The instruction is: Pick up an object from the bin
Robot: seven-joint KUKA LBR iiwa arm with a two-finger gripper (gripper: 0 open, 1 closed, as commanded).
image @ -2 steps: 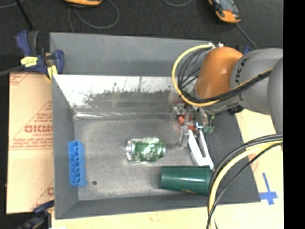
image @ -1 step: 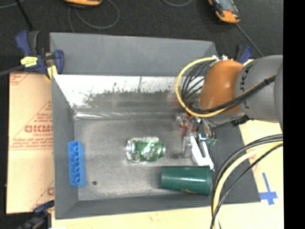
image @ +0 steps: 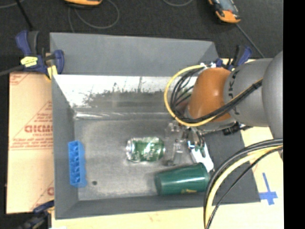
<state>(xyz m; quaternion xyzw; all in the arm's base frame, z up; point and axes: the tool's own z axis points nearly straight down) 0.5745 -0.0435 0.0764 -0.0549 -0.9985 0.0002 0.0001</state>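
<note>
the bin (image: 114,180) is grey. the block (image: 76,163) is blue, the can (image: 145,149) green and silver, the cup (image: 182,179) dark green.

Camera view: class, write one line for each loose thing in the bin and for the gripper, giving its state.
Blue studded block: lying flat by the left wall of the bin.
Green and silver can: crushed, on its side, mid-floor.
Dark green cup: tipped over on its side, near the front wall.
Gripper: down in the bin, just right of the can.
</note>
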